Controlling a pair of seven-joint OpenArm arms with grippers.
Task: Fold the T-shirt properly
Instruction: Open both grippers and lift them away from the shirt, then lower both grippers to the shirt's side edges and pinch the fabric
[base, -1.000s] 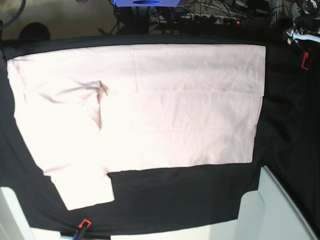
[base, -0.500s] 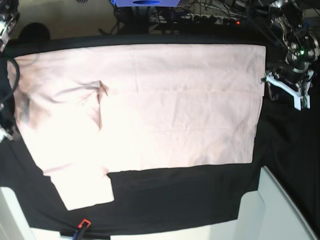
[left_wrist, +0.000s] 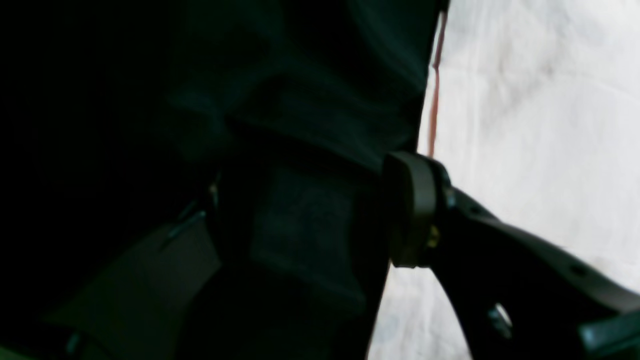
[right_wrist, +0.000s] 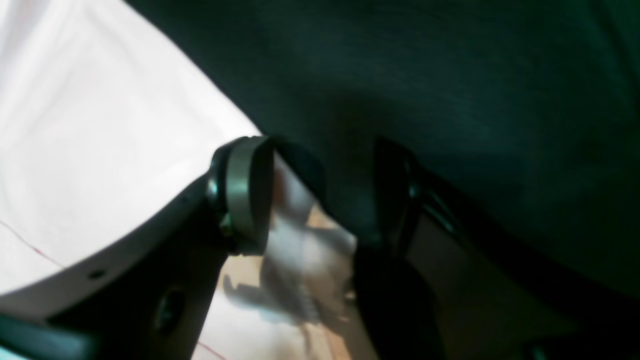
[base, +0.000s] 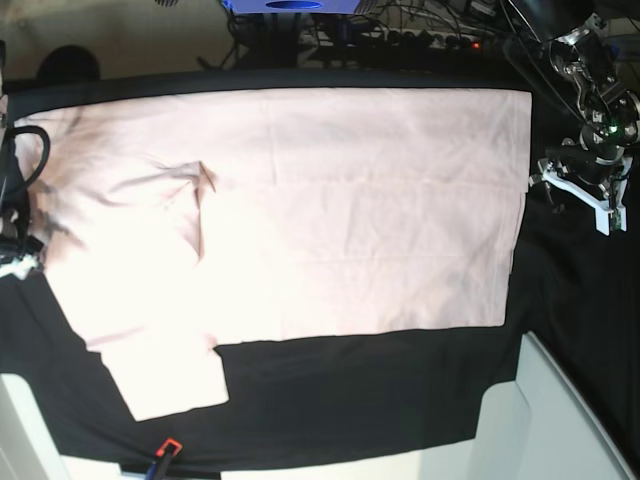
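Across the black table cloth (base: 380, 390) the T-shirt (base: 300, 220) is lying partly folded, plain pink side up, one sleeve (base: 170, 375) pointing toward the near edge. Left gripper (base: 580, 190) is hovering beside the hem, jaws parted, gripping nothing. Right gripper (right_wrist: 310, 200) is hanging over the opposite edge, jaws likewise apart and empty.

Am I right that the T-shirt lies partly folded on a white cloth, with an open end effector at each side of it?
Not quite: the cloth under the T-shirt is black, not white, as the base view shows. The rest holds: the shirt lies partly folded, with the left end effector and right end effector open at its sides.
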